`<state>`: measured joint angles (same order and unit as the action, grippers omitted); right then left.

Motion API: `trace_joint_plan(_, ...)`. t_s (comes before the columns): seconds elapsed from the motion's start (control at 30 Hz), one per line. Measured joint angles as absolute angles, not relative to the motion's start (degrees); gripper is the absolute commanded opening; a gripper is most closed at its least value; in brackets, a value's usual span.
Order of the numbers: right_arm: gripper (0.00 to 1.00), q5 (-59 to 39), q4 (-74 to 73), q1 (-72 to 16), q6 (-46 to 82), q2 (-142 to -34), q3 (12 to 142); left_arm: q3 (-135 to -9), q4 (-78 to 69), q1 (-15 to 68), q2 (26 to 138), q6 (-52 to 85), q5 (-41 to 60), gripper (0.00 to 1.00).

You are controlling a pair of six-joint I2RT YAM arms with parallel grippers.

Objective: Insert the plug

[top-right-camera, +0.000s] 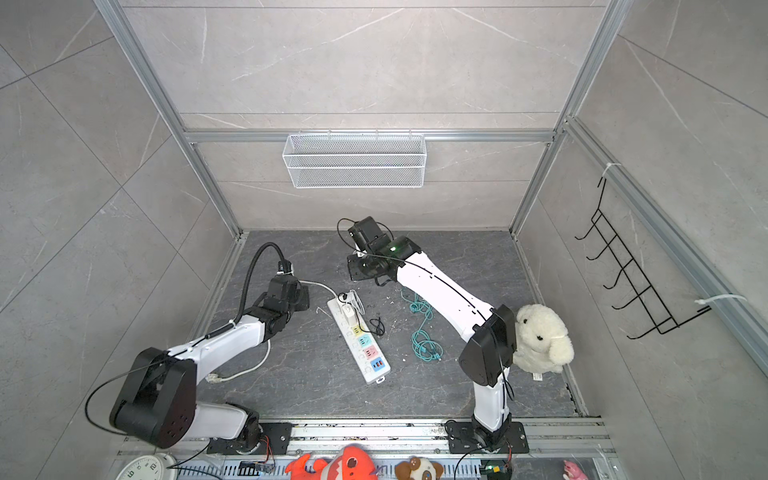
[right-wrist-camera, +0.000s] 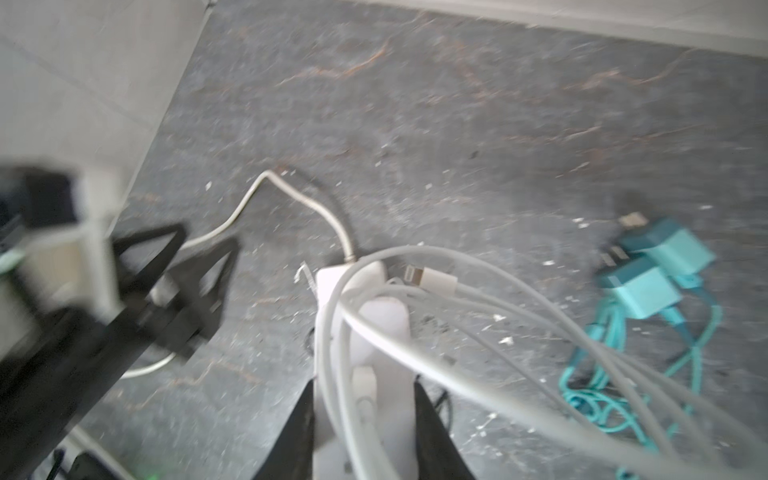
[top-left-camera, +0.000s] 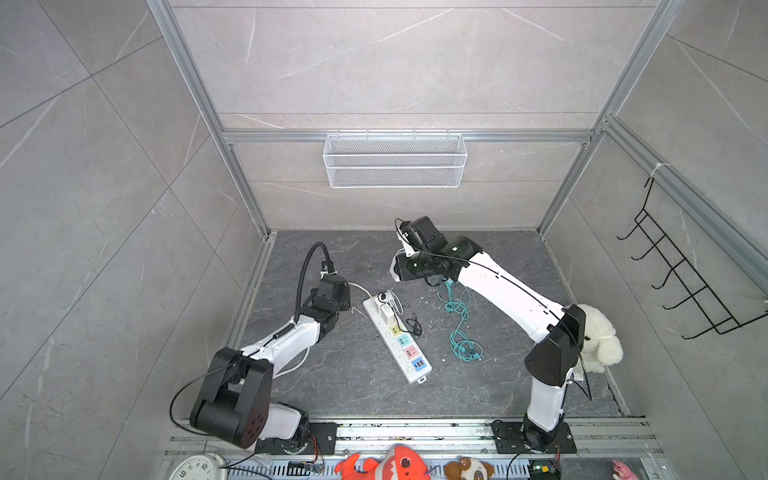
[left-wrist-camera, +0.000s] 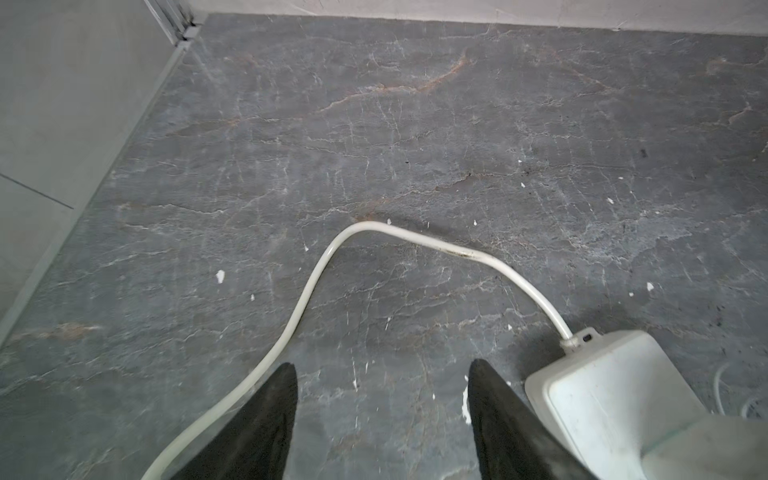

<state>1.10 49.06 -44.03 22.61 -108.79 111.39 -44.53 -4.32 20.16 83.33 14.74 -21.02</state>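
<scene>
Left arm (top-left-camera: pixel 291 336) folds low, jaws apart beside power strip (top-left-camera: pixel 398 341).

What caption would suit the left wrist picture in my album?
Open left gripper over dark stone floor, white cord snaking past it to the power strip.

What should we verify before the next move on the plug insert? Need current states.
1. Left fingers empty: ok, apart over bare floor.
2. Left fingers steadying power strip: not ok, its cord end lies outside them.
3. Power strip flat on floor: ok.
4. Coloured sockets uncovered: ok.
5. Right fingers holding a plug: cannot tell, wrist view blurred, white cables cross the gap.
6. Teal cable clear of strip: ok, lies apart.
</scene>
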Motion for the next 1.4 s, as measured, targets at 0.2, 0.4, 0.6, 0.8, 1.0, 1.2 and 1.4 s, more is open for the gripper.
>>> trace_joint_plan(0.2, 0.00, 1.3, 49.0, -51.5, 25.8, -106.9, 106.1, -54.0, -8.6, 18.2, 93.9, 14.1, -15.5, 0.66)
trace_joint_plan(0.4, 0.00, 2.2, 48.8, -56.3, 29.3, -99.7, 94.1, -68.8, -8.7, 15.6, 107.0, 14.2, -11.8, 0.62)
trace_joint_plan(0.6, 0.00, 1.7, 47.9, -57.1, 33.0, -88.4, 80.5, -77.1, -5.3, 14.9, 115.7, 14.4, -11.4, 0.56)
trace_joint_plan(0.8, 0.00, 1.8, 49.1, -57.5, 35.9, -77.3, 70.4, -75.8, -3.2, 14.9, 117.7, 15.0, -10.3, 0.52)
trace_joint_plan(1.0, 0.00, 2.2, 49.9, -57.8, 38.5, -66.6, 61.4, -72.8, -0.7, 15.4, 117.4, 16.7, -10.2, 0.49)
trace_joint_plan(1.2, 0.00, 2.2, 49.9, -58.6, 40.3, -64.2, 55.6, -69.6, 3.6, 15.8, 114.4, 20.2, -9.2, 0.43)
trace_joint_plan(1.4, 0.00, 2.5, 49.9, -58.6, 40.4, -64.8, 54.7, -57.6, 2.4, 18.8, 105.5, 25.5, -9.1, 0.41)
